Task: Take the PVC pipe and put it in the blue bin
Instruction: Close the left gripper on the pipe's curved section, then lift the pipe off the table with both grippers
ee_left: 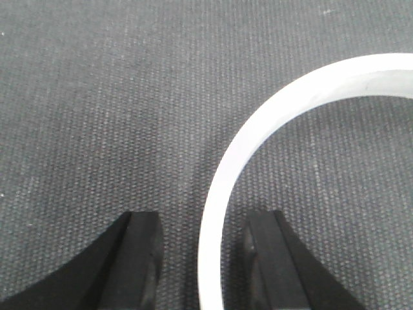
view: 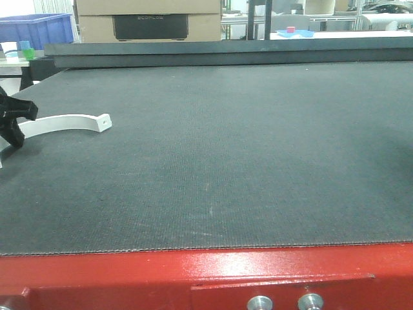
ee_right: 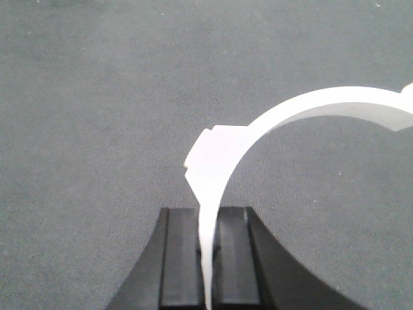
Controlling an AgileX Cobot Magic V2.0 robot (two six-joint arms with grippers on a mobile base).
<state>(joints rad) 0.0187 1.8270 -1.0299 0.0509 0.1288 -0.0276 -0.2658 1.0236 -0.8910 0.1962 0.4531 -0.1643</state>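
A white half-ring PVC pipe [view: 64, 123] lies flat on the dark mat at the far left, its squared end with a small hole [view: 103, 119] pointing right. My left gripper [view: 19, 126] is open and straddles the arc's left part. In the left wrist view the pipe [ee_left: 222, 187] runs between the black fingers [ee_left: 139, 258], nearer the right one, touching neither. My right gripper [ee_right: 206, 223] is shut on a second white curved PVC pipe [ee_right: 271, 119], held edge-on above the mat; this gripper is out of the front view. The blue bin [view: 35, 29] stands at the far back left.
A raised dark ledge [view: 226, 51] bounds the mat's far side. Behind it sits a cardboard box [view: 148, 19]. Small coloured blocks [view: 26, 50] rest beside the bin. The red table edge [view: 206, 271] runs along the front.
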